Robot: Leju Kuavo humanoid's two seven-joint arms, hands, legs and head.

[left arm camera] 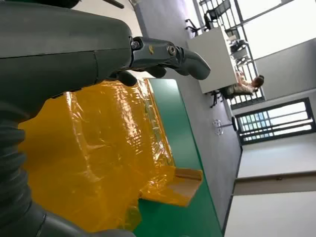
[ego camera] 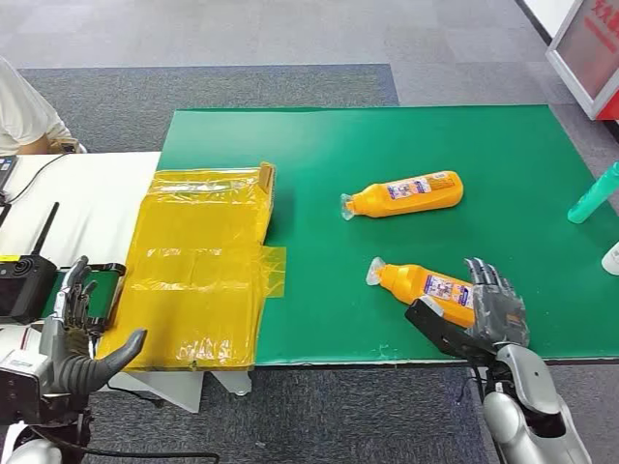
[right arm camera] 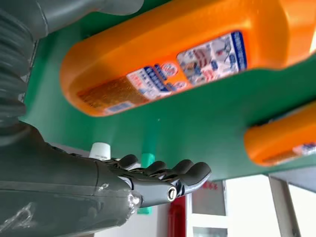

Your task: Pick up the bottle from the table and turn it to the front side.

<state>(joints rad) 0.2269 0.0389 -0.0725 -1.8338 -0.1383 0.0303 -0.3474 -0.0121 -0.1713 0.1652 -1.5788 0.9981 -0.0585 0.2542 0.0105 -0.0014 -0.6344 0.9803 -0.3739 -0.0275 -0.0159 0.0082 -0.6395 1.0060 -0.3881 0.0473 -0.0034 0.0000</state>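
Observation:
Two orange bottles lie on their sides on the green table (ego camera: 329, 145), caps pointing left. The near bottle (ego camera: 427, 287) shows a small printed label, and my right hand (ego camera: 495, 307) is at its base end, fingers spread behind it and thumb (ego camera: 438, 329) in front. In the right wrist view the near bottle (right arm camera: 178, 64) lies between thumb and fingers (right arm camera: 160, 175), with green table showing in the gap, so the hand holds nothing. The far bottle (ego camera: 405, 195) (right arm camera: 283, 140) lies apart. My left hand (ego camera: 80, 329) (left arm camera: 111, 54) hovers open at the lower left.
A yellow plastic-wrapped box (ego camera: 197, 266) (left arm camera: 93, 158) covers the table's left end. A teal bottle (ego camera: 593, 196) and a white object (ego camera: 611, 259) sit at the right edge. A white table (ego camera: 87, 203) with a black radio device (ego camera: 25, 280) stands left, a person (ego camera: 22, 111) behind it.

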